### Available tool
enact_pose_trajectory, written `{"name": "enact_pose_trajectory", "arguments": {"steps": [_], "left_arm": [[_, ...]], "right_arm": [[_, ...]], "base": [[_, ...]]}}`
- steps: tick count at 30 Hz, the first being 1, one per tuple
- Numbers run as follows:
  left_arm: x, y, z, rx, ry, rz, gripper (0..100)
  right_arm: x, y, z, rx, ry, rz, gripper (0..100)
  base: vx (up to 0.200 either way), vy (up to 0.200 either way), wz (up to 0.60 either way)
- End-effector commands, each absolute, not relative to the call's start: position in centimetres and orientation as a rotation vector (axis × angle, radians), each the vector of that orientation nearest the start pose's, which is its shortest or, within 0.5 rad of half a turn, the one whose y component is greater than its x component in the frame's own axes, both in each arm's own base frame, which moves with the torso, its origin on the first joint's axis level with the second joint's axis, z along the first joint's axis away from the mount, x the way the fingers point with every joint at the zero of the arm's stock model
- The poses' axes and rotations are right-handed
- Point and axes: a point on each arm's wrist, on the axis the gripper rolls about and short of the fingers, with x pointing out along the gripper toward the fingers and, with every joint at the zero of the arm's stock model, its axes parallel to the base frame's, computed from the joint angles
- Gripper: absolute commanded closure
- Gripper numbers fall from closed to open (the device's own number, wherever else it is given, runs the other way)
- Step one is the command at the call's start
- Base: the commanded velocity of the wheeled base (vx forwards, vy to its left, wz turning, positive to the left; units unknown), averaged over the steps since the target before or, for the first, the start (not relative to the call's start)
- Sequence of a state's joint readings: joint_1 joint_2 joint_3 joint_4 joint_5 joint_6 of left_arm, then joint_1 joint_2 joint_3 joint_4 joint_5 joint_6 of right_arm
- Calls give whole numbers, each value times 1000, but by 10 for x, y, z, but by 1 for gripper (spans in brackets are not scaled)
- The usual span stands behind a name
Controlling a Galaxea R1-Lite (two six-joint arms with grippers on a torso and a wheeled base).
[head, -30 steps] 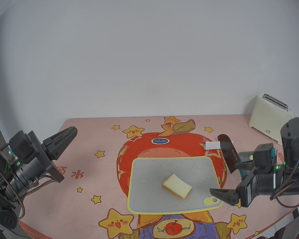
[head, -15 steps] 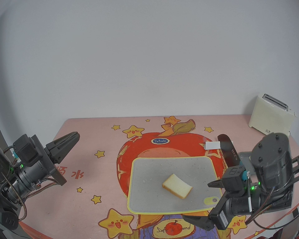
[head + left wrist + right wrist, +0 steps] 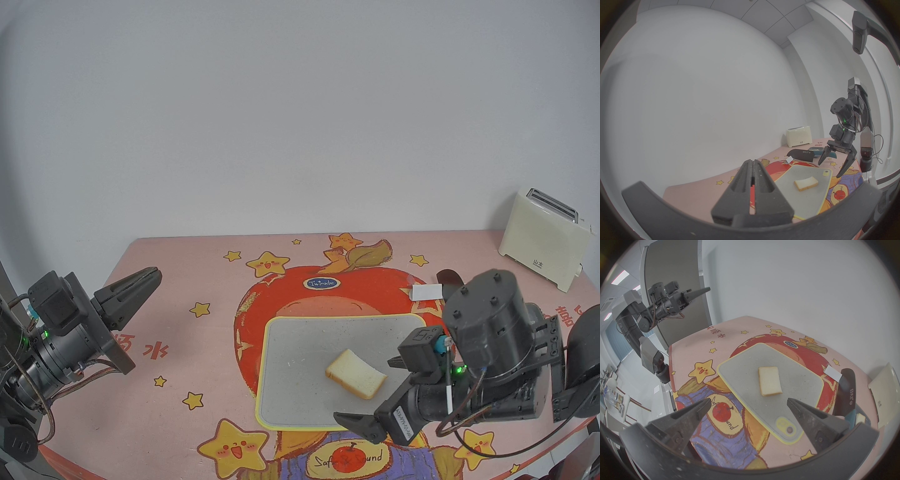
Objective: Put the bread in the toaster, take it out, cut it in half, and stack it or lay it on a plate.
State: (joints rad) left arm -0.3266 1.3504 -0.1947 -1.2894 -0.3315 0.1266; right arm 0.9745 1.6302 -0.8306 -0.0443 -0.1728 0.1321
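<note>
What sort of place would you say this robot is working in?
Probably a lab or test room staged as a kitchen: a toaster and a cutting board with a bread slice sit on a cartoon-printed table against a bare white wall.

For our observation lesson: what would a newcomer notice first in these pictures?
A slice of bread lies alone on the grey cutting board, mid-table. The right gripper, jaws wide open, hangs by the board's near right corner. A cream toaster stands far right.
</note>
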Motion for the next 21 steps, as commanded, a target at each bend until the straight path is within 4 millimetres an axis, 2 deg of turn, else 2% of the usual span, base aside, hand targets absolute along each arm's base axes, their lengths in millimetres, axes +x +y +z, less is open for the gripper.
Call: {"name": "enact_pose_trajectory", "arguments": {"steps": [1, 21], "left_arm": [[164, -63, 176, 123, -173, -648, 100], [165, -64, 174, 132, -167, -649, 100]], "right_arm": [[158, 226, 147, -317, 722, 709, 0], [163, 244, 130, -300, 786, 697, 0]], "base": [[0, 0, 0], [0, 0, 0]]}}
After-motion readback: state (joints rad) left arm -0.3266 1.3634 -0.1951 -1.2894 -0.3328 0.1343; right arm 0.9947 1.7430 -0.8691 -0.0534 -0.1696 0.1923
